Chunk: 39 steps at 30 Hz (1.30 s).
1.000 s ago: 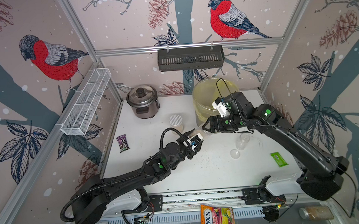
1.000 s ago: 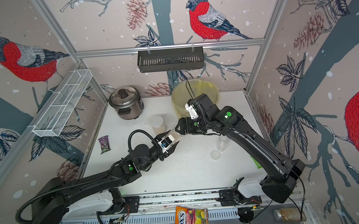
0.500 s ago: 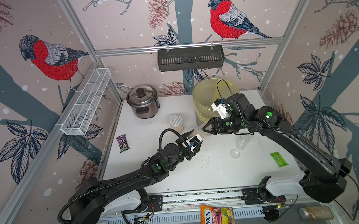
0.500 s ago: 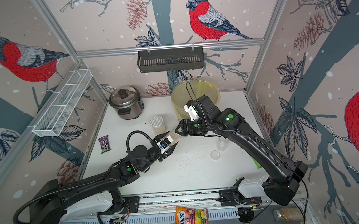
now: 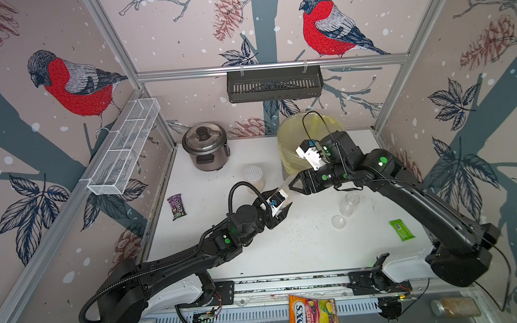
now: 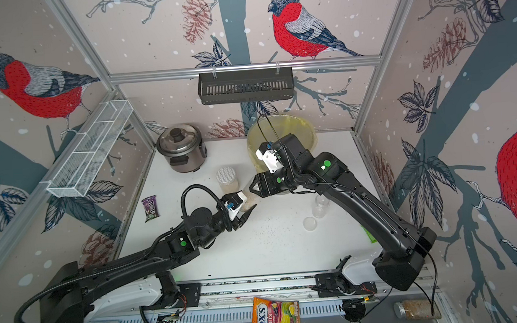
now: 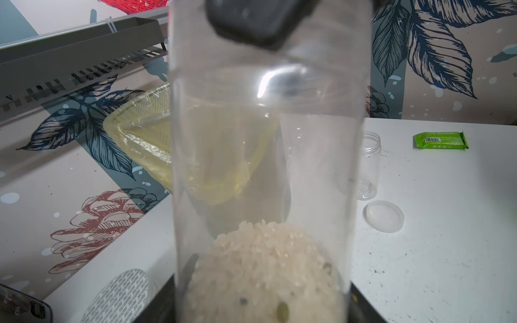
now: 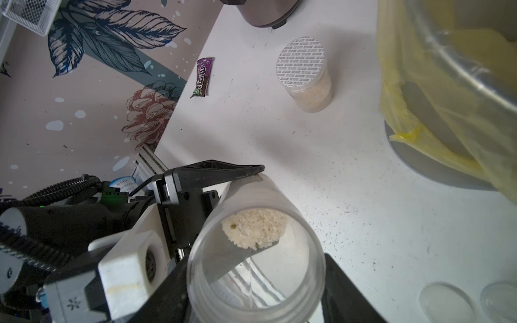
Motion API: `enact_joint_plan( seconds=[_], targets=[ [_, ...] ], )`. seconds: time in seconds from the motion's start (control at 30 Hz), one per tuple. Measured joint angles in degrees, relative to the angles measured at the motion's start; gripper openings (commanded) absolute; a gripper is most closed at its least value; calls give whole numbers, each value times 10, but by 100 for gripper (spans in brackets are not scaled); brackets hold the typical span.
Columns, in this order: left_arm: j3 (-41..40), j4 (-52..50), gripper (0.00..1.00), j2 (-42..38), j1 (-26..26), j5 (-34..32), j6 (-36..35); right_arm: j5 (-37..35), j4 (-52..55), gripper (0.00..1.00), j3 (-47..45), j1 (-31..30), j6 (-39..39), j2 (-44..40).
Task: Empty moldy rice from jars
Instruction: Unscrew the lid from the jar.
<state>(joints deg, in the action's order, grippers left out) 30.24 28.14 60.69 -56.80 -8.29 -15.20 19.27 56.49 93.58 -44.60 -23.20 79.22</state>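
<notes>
A narrow clear jar (image 5: 286,191) (image 6: 249,196) hangs tilted over the table between both arms. My left gripper (image 5: 279,201) (image 7: 260,307) is shut on its base end, where a small heap of moldy rice (image 7: 265,268) (image 8: 254,228) with dark green specks lies. My right gripper (image 5: 294,181) (image 8: 256,302) is shut on the jar's top end, one finger (image 8: 344,293) against each side. No lid sits on it. A wider jar with a silver dotted lid (image 5: 253,176) (image 8: 303,67) holds rice. An empty narrow jar (image 5: 349,203) stands open beside its lid (image 5: 338,222).
The big bin with a yellow bag (image 5: 298,129) stands at the back, just behind my right gripper. A rice cooker (image 5: 205,150) is at the back left. A purple candy packet (image 5: 177,206) lies at the left edge, a green packet (image 5: 402,229) at the right.
My right gripper's jaws have narrowed onto the top end of the held jar. The left gripper has kept its hold, and both arms have barely shifted.
</notes>
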Motion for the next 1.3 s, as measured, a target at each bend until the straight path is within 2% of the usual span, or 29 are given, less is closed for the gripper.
enact_joint_plan(
  seconds=[0.2,0.4,0.63,0.87,1.0,1.13,1.3],
  targets=[
    [-7,-19,35,-15,1,15,14,-4,19,52,19,-17,109,14],
    [-20,-16,33,-24,1,31,16,0,19,62,6,-29,229,5],
    [-27,-10,29,-37,1,33,17,27,22,67,18,-27,332,12],
    [-28,-14,28,-38,2,40,12,47,25,82,17,-27,384,28],
    [-27,-14,27,-38,2,38,12,46,18,87,17,-13,391,10],
    [-26,-14,27,-39,2,38,12,41,1,98,2,8,396,-23],
    [-26,-14,27,-46,2,36,12,23,-30,100,-26,35,376,-70]
  ],
)
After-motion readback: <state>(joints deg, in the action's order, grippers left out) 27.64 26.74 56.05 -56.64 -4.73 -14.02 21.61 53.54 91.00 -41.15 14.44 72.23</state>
